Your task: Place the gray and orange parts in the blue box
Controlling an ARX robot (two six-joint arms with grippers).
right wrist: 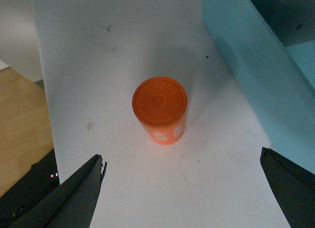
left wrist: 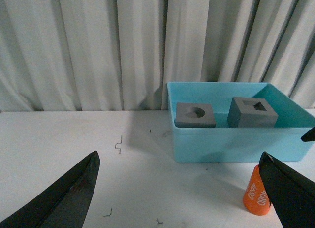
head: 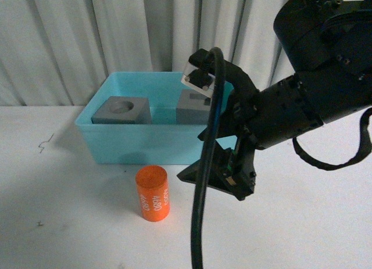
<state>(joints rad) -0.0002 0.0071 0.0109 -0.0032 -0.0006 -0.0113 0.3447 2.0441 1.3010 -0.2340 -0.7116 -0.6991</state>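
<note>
Orange cylinder (head: 152,194) standing outside the blue box (head: 139,144) - both gray cubes sitting inside it.

Nearest, the cylinder is standing upright on the white table (head: 70,222), just in front of the box's front wall; the right gripper (right wrist: 182,156) is hanging higher up, to the right of it, fingers spread wide and gripping nothing; the left gripper (left wrist: 178,156) is likewise gaping, empty; farther back - in the box - the round-hole cube (head: 120,111) is resting at the left and the rectangular-hole cube (head: 192,109) at the right, apart; a pale curtain (head: 87,36) is hanging behind.
</note>
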